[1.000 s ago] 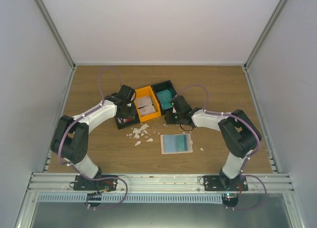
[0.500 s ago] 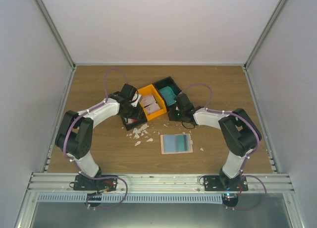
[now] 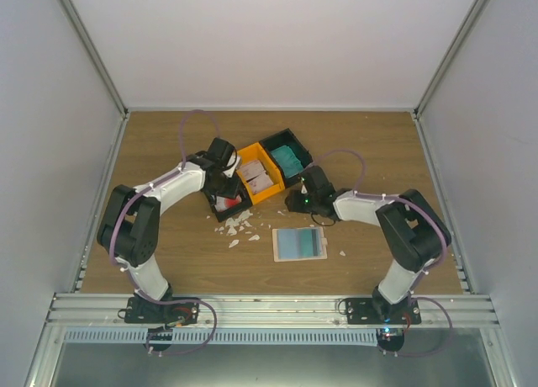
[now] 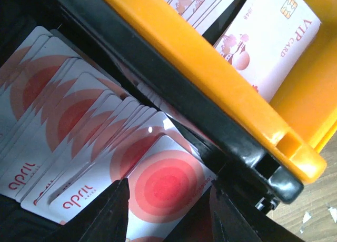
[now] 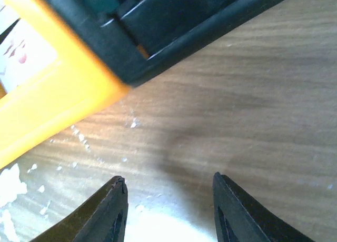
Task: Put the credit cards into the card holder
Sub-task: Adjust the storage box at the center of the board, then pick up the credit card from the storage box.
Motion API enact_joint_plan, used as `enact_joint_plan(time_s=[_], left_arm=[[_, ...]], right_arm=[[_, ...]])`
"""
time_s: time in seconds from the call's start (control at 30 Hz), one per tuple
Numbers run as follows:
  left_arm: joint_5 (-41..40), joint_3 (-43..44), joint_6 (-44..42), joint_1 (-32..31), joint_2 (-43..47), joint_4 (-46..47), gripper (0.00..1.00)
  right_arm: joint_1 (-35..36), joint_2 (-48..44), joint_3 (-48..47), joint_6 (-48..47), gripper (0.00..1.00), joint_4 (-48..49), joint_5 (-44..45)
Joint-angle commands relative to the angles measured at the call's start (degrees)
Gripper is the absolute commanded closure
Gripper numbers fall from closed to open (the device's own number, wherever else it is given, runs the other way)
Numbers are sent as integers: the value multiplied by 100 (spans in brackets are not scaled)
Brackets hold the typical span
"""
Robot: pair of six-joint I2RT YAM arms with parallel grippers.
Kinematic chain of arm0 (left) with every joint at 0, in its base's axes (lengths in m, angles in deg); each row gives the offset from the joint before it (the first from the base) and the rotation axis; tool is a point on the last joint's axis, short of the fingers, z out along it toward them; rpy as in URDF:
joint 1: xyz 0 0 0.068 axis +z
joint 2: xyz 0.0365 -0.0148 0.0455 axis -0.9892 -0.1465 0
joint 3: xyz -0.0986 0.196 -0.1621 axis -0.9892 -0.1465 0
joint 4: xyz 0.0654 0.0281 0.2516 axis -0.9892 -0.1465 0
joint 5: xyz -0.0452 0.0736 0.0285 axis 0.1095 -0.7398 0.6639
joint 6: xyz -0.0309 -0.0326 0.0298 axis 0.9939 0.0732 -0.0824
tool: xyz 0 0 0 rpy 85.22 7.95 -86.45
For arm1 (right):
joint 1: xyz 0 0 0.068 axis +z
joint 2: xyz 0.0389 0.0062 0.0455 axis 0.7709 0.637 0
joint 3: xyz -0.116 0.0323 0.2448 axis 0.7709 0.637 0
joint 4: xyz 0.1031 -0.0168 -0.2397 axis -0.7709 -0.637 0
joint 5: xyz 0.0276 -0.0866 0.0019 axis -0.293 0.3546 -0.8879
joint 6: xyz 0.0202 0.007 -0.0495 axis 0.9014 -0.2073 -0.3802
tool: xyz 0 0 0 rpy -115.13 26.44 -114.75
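The joined black-orange-black bins (image 3: pixel 245 156) hold the credit cards: white cards with red circles (image 4: pixel 79 121) in the left black bin, white VIP cards (image 4: pixel 274 42) in the orange bin, teal cards (image 3: pixel 286 158) in the right black bin. My left gripper (image 4: pixel 168 185) is open low over the red-circle cards, its jaws either side of the top card; in the top view it (image 3: pixel 225 188) is at the left bin. My right gripper (image 5: pixel 168 178) is open over bare wood beside the bins (image 3: pixel 296 204). The beige card holder (image 3: pixel 299 244) lies flat nearer the front, showing teal inside.
Small white scraps (image 3: pixel 237 227) lie on the wood between the bins and the card holder, and some show in the right wrist view (image 5: pixel 8 184). The orange bin's wall (image 5: pixel 47 94) and the black bin's corner (image 5: pixel 174 26) are just beyond my right fingers.
The joined bins have turned and shifted a little to the right. My left gripper has gone with them over the left bin. My right gripper has barely moved, still beside the bins.
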Motion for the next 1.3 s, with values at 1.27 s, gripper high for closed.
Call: enact_joint_plan(time_s=[1.27], left_arm=[[197,117,-647,-40,-578,-565,65]], right_arm=[[1310,761,-871,-384,54,303,503]])
